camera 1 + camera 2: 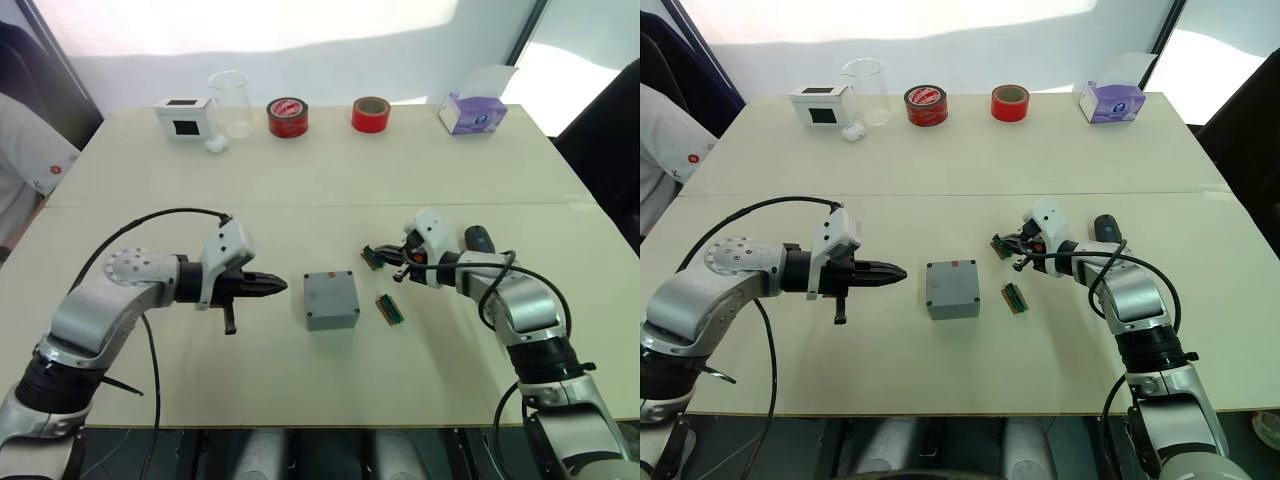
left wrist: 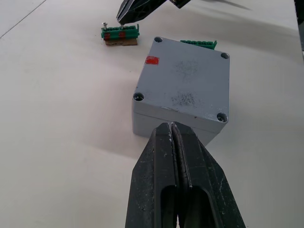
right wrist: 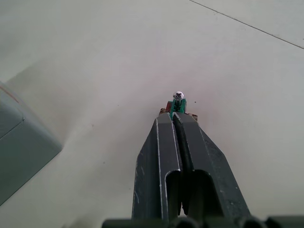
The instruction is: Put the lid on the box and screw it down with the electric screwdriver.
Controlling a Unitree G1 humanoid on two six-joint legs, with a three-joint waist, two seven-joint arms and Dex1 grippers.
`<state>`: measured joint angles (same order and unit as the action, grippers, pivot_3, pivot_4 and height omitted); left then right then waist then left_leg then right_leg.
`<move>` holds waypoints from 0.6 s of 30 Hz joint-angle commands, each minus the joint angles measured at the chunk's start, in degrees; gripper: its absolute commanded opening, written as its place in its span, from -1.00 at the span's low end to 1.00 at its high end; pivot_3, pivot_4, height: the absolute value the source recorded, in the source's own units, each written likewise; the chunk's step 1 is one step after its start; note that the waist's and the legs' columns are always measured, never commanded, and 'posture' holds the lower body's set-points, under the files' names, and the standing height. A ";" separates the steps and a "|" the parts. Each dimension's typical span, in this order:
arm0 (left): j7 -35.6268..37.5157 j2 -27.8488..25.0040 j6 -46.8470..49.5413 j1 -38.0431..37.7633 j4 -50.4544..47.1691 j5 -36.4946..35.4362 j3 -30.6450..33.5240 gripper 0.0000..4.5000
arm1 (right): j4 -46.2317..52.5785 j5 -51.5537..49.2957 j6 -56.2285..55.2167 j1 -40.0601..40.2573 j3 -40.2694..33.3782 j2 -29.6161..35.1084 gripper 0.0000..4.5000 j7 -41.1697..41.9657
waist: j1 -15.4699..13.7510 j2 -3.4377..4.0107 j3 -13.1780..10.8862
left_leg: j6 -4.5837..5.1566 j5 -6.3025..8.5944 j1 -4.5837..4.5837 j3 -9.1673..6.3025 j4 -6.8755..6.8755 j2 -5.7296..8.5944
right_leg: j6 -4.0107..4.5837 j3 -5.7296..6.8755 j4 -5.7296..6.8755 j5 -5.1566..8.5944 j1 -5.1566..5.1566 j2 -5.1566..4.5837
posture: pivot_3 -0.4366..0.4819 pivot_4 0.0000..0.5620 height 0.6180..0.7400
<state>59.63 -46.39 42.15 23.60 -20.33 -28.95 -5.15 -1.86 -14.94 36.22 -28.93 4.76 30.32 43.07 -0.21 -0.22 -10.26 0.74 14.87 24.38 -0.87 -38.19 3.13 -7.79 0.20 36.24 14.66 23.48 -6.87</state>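
Box point(image 1: 331, 299) sits mid-worktop point(image 1: 300, 190), between the two arms. The lid point(image 2: 187, 80) looks already seated on it: left wrist view shows a flat top with screw holes at all four corners and a red mark near one corner. Can't tell from here whether any screws are driven.

Left end effector point(image 1: 270, 286) is clenched, fingers pressed together, holding nothing. It points straight at the box's near side face, just beside it, not touching. This arm is the nearer one to the box.

Right end effector point(image 1: 392, 262) is also clenched, tip down at a small green terminal block point(image 1: 372, 256) with a screw standing at one end. Fingertips look to be touching the block or just over it; can't tell if it's a grip. A second green terminal block point(image 1: 389, 308) lies just right of the box.

Electric screwdriver point(image 1: 478, 239): only a dark cylindrical piece shows behind the right forearm, probably it. Long axis is hidden, so can't call orientation.

Judgement: the right arm is nearer the driver, and the left is lined up to steady the box. The next move turns on the right arm opening its fingers to close on the screw.

Far edge of the worktop: white box point(image 1: 187, 118), beaker point(image 1: 230, 103), two tape rolls point(image 1: 287, 117), tissue box point(image 1: 474, 112).
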 commanded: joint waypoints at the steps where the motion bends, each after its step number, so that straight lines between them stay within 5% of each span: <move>1: -0.09 -0.14 -0.59 0.14 -0.67 -0.19 0.65 -1.00 | 1.32 -0.28 -1.13 -0.28 -1.03 -0.52 -0.88 -0.52 | 0.00 0.00 0.00 | 0.00 0.00 0.00 0.00 0.00 0.00 | 0.00 0.00 0.00 0.00 0.00 0.00 | -0.05 -0.47 1.00; 6: -0.13 0.01 -0.65 0.15 -0.58 -0.17 0.58 -1.00 | 1.68 -0.67 -0.37 -0.47 -1.33 -0.49 -0.16 -0.81 | 0.00 0.00 0.00 | 0.00 0.00 0.00 0.00 0.00 0.00 | 0.00 0.00 0.00 0.00 0.00 0.00 | -0.05 -0.47 1.00; 7: -0.12 0.04 -0.67 0.17 -0.54 -0.14 0.56 -1.00 | 1.83 -0.79 -0.20 -0.46 -1.37 -0.46 0.12 -0.82 | 0.00 0.00 0.00 | 0.00 0.00 0.00 0.00 0.00 0.00 | 0.00 0.00 0.00 0.00 0.00 0.00 | -0.05 -0.47 1.00; 16: -0.21 0.32 -0.75 0.38 -0.35 0.00 0.47 -1.00 | 1.66 -0.34 -0.50 0.22 -0.67 -0.77 0.12 -0.96 | 0.01 0.00 0.00 | 0.00 0.00 0.00 0.00 0.00 0.00 | 0.00 0.00 0.00 0.00 0.00 0.00 | -0.05 -0.47 1.00; 18: -0.25 0.33 -0.74 0.38 -0.38 0.03 0.49 -1.00 | 1.54 -0.19 -0.54 0.17 -0.53 -0.84 -0.14 -1.00 | 0.05 0.00 0.00 | 0.00 0.00 0.00 0.00 0.00 0.00 | 0.00 0.00 0.00 0.00 0.00 0.00 | -0.05 -0.47 1.00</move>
<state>59.55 -46.03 42.15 23.61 -20.28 -28.91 -5.15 -1.86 -14.86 36.43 -28.56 4.61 29.81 42.09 -0.17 -0.22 -10.26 0.74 14.87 24.38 -0.87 -38.19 3.13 -7.79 0.20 36.24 14.66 23.48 -6.87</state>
